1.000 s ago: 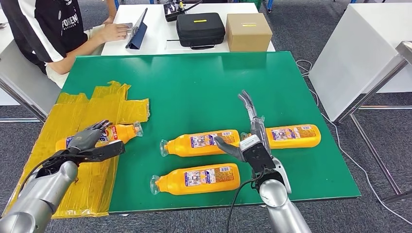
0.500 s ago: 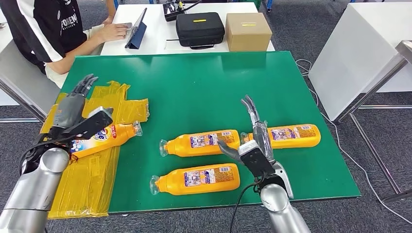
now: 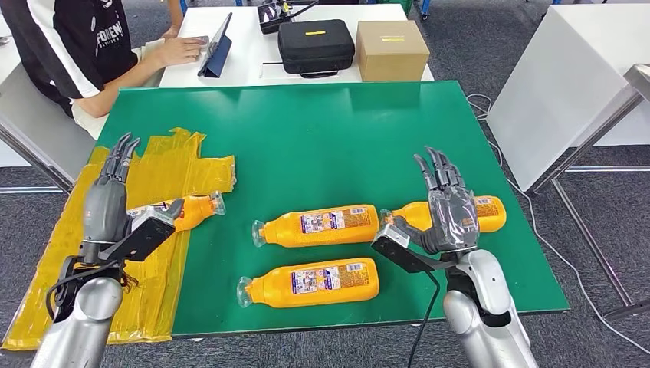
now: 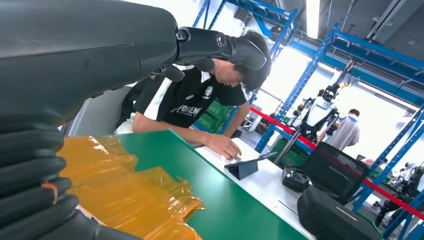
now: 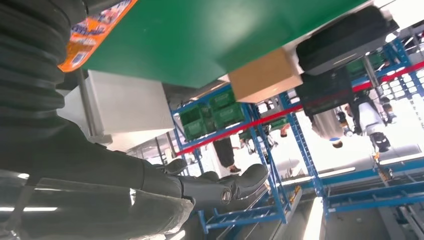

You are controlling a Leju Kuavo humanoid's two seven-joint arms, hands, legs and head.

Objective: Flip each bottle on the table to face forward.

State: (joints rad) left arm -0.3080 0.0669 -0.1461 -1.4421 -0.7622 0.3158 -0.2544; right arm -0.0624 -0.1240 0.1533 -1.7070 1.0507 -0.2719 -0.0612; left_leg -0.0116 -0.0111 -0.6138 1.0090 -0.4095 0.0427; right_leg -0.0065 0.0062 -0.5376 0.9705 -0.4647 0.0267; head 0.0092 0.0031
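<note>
While both hands hang raised above it with their fingers spread and nothing in them, the green table (image 3: pixel 306 130) carries four orange bottles, and everything below is placed against that table. A patch of yellow tape (image 3: pixel 153 172) covers its left part and runs over its left edge. Beyond its far edge stands a white desk (image 3: pixel 245 54), where a person (image 3: pixel 69 46) in a black and white shirt sits at the table's far left corner with a hand on a tablet (image 3: pixel 217 46); a black case (image 3: pixel 316 46) and a cardboard box (image 3: pixel 392 50) sit further right on that desk. Another white table (image 3: pixel 567 84) stands off the green table's right side.

The left hand (image 3: pixel 107 201) is held upright over the taped part of the table, fingers straight and apart, empty. The right hand (image 3: pixel 448 205) is upright over the table's right part, fingers spread wide, empty, and it hides the middle of the bottle behind it.

All four bottles lie on their sides with caps pointing toward the table's left, except the left bottle, whose cap points right. The near bottle (image 3: pixel 310 282) lies close to the table's front edge. The middle bottle (image 3: pixel 318 225) lies just beyond it, toward the table's centre. The right bottle (image 3: pixel 487 211) lies in line with the middle one, nearer the table's right edge. The left bottle (image 3: pixel 188 209) lies on the tape, partly behind the left arm.
</note>
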